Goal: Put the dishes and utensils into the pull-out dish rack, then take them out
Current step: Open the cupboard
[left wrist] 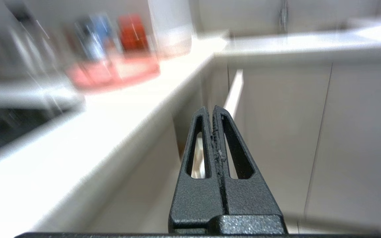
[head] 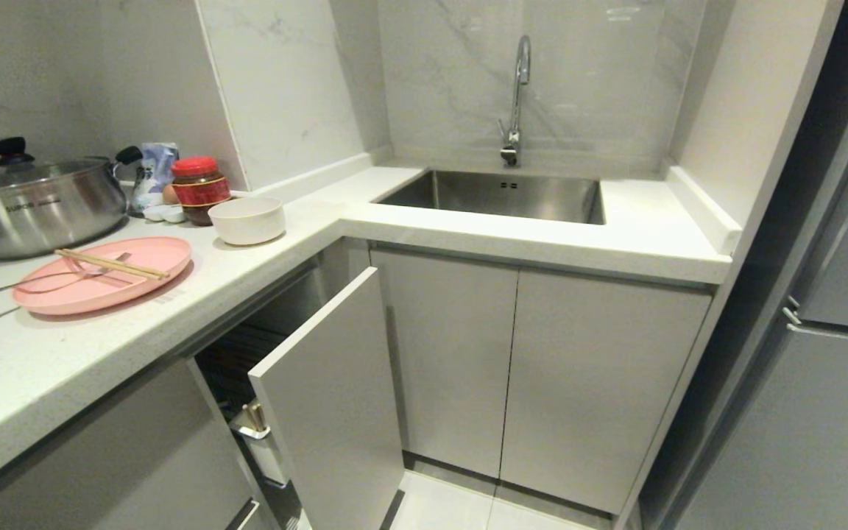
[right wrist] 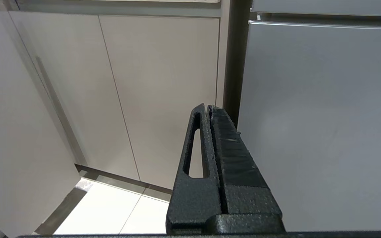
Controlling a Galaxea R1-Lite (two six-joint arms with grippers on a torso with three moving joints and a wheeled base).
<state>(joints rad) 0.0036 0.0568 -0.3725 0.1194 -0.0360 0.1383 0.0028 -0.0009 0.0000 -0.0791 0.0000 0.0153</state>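
The pink plate [head: 100,283] lies on the left counter, with the wooden chopsticks [head: 111,264] and the silver fork [head: 41,280] resting across it. Behind it stands the off-white bowl [head: 247,219]. Under the counter the pull-out dish rack is slid partly out: its white front panel [head: 336,397] stands forward, with dark wire [head: 244,350] and a white caddy [head: 266,453] behind. Neither arm shows in the head view. My left gripper [left wrist: 212,108] is shut and empty, low in front of the panel's edge [left wrist: 235,92], the plate [left wrist: 111,74] blurred beyond. My right gripper [right wrist: 207,106] is shut and empty, facing cabinet doors.
A big steel pot [head: 34,202] with a glass lid, a red-lidded jar [head: 199,188] and a packet stand behind the plate. The steel sink [head: 497,195] with its faucet [head: 518,96] sits in the corner counter. A grey fridge [head: 821,383] flanks the right. Pale floor tiles [right wrist: 111,211] lie below.
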